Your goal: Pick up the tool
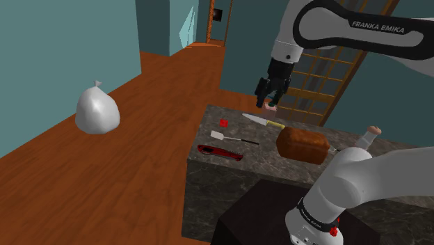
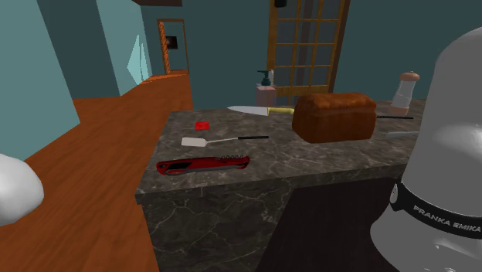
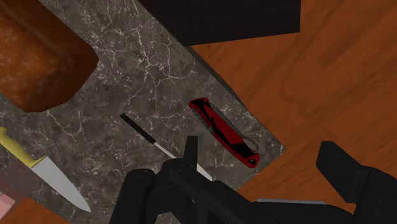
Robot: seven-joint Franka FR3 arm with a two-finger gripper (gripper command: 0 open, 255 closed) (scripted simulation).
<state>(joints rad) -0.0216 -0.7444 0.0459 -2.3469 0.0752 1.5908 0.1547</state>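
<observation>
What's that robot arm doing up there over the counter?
The white arm holds its black gripper in the air above the dark marbled counter, fingers open and with nothing in them. The red tool it is meant to pick up lies flat near the counter's edge, untouched, right beside a small spatula. A knife and a loaf of bread lie on the counter too. So nothing has been grabbed yet.

White arm point(image 1: 348, 28) arched high, wrist bent down, black gripper point(image 1: 266, 101) with fingers point(image 3: 347, 173) apart and empty
</observation>
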